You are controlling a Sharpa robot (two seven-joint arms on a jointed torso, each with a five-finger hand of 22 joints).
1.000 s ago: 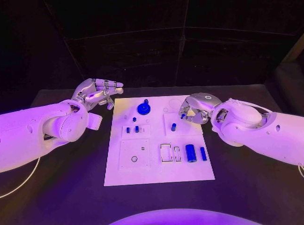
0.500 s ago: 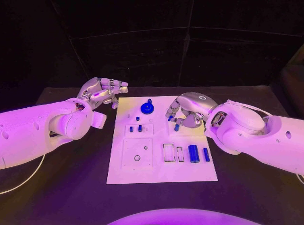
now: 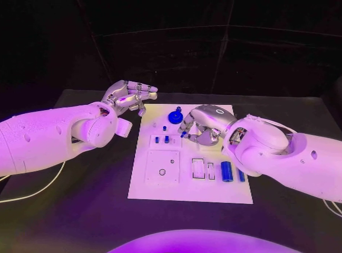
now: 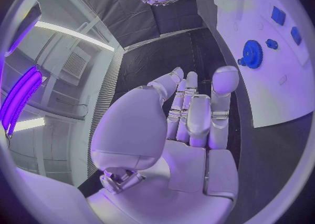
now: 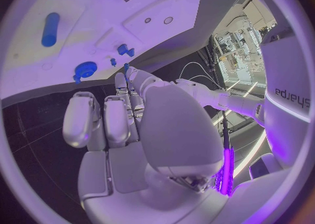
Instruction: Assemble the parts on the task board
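Observation:
The white task board lies in the middle of the black table. At its far end a blue gear stands, with small blue pegs just nearer. A blue cylinder and a thinner blue bar lie at its right side. My right hand hovers over the board's far half and pinches a small blue part at its fingertips. My left hand hangs off the board's far left corner, fingers loosely bent, holding nothing. The right wrist view shows the gear and cylinder.
Empty rectangular slots sit left of the cylinder, and a square plate with an oval hole is on the board's left half. Bare black table surrounds the board. A thin white cable trails under my left arm.
The head camera has shifted. My right hand has moved left across the board, from its right edge to beside the gear. The left hand has stayed beside the far left corner.

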